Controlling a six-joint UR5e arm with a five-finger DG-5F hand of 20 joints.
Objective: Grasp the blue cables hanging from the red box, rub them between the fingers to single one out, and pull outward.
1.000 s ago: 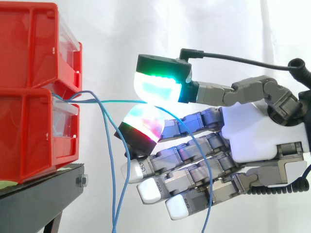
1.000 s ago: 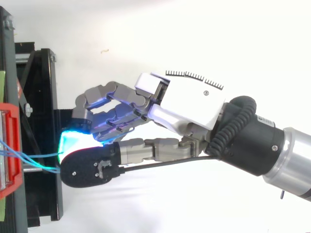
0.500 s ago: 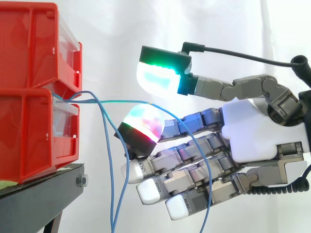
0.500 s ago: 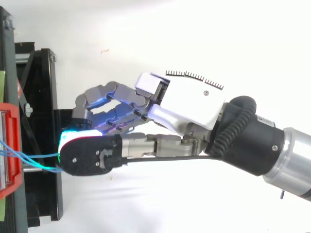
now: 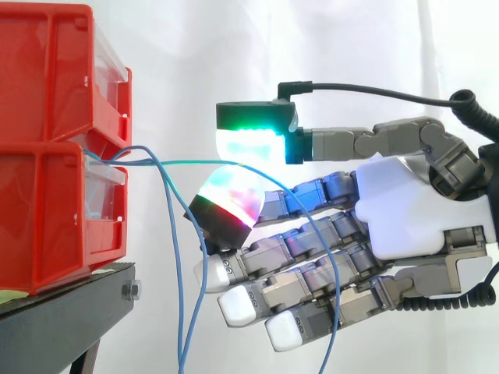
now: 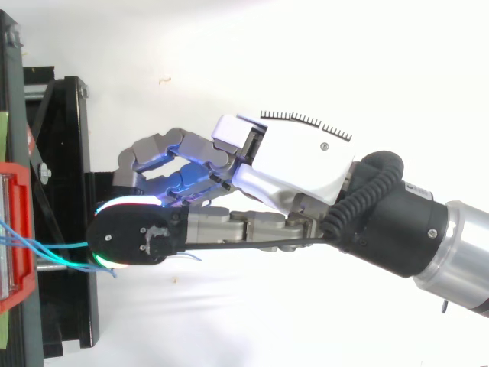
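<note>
Two stacked red bins point(image 5: 47, 156) stand on a black stand point(image 5: 62, 319) at the left. Thin blue cables point(image 5: 168, 202) come out of the lower bin's front and hang down. One teal-blue cable point(image 5: 187, 162) runs level to my hand point(image 5: 421, 210) and arcs down in front of the fingers. It lies between the green-glowing thumb pad point(image 5: 249, 144) above and a red-white fingertip pad point(image 5: 230, 195) below, pinched lightly. The other fingers stretch out below, away from the cables. From above, the hand point(image 6: 298, 164) reaches left and the cables point(image 6: 61, 246) lead to the bin point(image 6: 19, 229).
A white curtain hangs behind everything. The stand's frame point(image 6: 69, 138) lies under the fingertips in the top view. The arm's wrist point(image 6: 428, 237) comes in from the right.
The thumb pad lifted off the lower pad, then came back down and slid left towards the bin. The rest of the hand and the cables stayed put.
</note>
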